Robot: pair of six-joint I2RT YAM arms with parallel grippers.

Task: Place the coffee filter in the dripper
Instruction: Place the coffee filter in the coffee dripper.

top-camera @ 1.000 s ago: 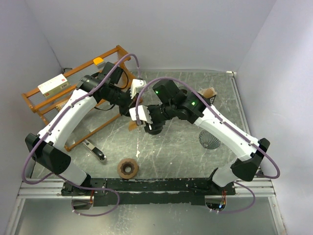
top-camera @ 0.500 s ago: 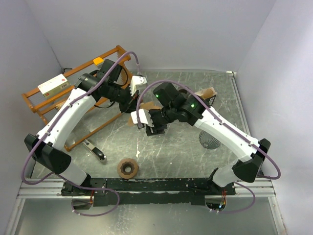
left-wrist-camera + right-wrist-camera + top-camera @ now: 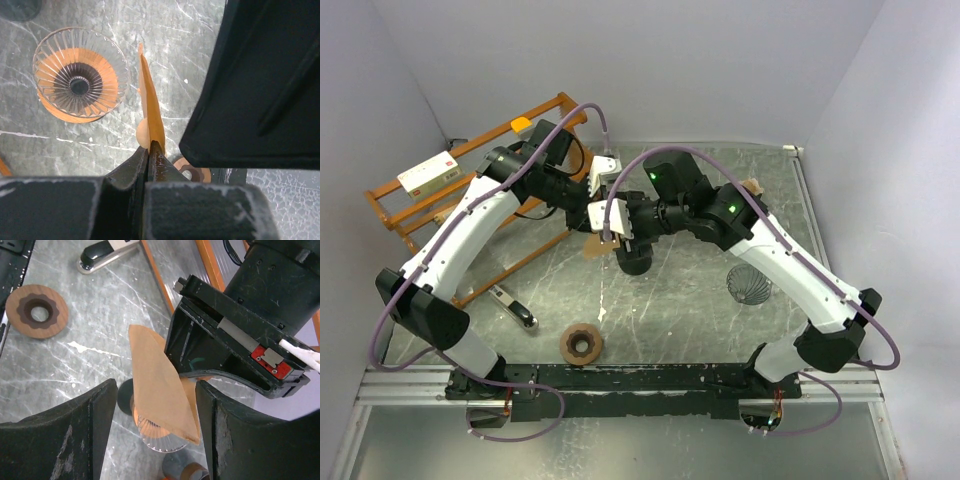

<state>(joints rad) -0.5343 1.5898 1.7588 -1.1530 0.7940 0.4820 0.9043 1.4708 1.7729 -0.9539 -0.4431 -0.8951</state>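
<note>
Wood ring (image 3: 581, 343), flat and scalloped round its hole, lies nearest the arm bases on the grey marbled table (image 3: 680, 310). Just beyond it, to the left, rests a black-and-silver stapler (image 3: 512, 308). Off to the right stands a clear ribbed cone (image 3: 750, 285).

At mid-table the two arms meet over the work. The left gripper (image 3: 150, 150) is clamped tight on the bottom edge of the filter (image 3: 150, 100), a thin tan paper cone folded flat and seen edge-on from that wrist. The right gripper (image 3: 156, 387) stands wide apart, its black fingers (image 3: 75, 440) flanking the paper on both sides and gripping nothing.

The filter hangs in the air, not yet seated. The dripper (image 3: 100, 75), a fluted clear funnel on an orange round base, sits on the table just beside and beneath it. From the right wrist the paper's lower corner overlaps the funnel's rim; whether they touch cannot be told.

Farther back on the left leans an orange slatted rack (image 3: 560, 101), with a small white box (image 3: 427, 172) resting on its rails.
</note>
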